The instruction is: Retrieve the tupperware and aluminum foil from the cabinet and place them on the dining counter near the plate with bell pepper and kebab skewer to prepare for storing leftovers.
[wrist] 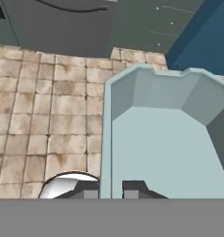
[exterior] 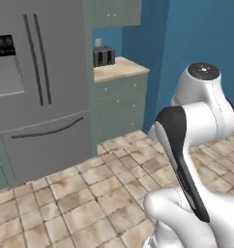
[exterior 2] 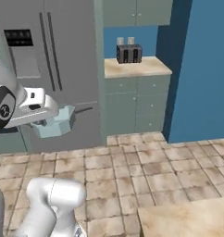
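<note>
— Tiled floor (exterior 2: 132, 171) is stretching out in beige squares toward a grey fridge (exterior: 36, 87) and grey-green base cupboards (exterior 2: 134, 104). What is sitting on that narrow beige worktop (exterior 2: 137, 68)?

— A dark toaster (exterior 2: 128, 53) is standing on it, against the blue wall (exterior 2: 202, 69).

— Where is the tupperware?

— The tupperware (wrist: 164, 139) is hanging off the floor in front of the fridge, carried by the arm at the left of the right base view.

— And the gripper?

— The gripper (wrist: 111, 190) is pinching narrowly on the tub's left wall, one fingertip (wrist: 90, 192) outside and the other inside. In the right base view's lower right, a corner of the dining counter (exterior 2: 188, 222) is showing.
</note>
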Available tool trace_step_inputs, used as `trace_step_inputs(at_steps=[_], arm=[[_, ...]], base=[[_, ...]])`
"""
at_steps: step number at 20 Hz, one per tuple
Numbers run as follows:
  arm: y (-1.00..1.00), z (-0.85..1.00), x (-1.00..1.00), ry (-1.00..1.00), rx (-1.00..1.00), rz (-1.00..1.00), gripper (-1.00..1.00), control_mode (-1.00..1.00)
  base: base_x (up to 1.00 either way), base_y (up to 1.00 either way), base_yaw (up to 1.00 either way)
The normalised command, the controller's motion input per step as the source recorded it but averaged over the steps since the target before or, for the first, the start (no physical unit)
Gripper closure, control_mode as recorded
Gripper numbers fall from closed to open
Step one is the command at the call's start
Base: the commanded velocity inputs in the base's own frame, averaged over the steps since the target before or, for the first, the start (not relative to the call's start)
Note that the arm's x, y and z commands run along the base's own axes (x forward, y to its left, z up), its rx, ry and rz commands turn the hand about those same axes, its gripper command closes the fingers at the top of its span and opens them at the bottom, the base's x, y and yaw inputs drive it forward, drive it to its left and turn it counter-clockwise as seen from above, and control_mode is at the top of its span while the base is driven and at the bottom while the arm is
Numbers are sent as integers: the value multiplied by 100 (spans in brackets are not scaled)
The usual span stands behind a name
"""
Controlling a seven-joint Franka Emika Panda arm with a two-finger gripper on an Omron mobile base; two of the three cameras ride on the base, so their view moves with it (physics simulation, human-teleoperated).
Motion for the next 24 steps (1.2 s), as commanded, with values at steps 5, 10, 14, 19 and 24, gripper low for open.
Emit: trace_step_inputs(at_steps=[5, 10, 14, 19, 24], arm=[[0, 0, 0, 0, 0, 0, 100, 100], [0, 0, 0, 0, 0, 0, 100, 100], [0, 0, 0, 0, 0, 0, 100, 100], [0, 0, 0, 0, 0, 0, 100, 100], [0, 0, 0, 0, 0, 0, 100, 100]], base=[[66, 0, -63], [85, 32, -57], [93, 45, -54], [82, 35, -59], [73, 27, -62]])
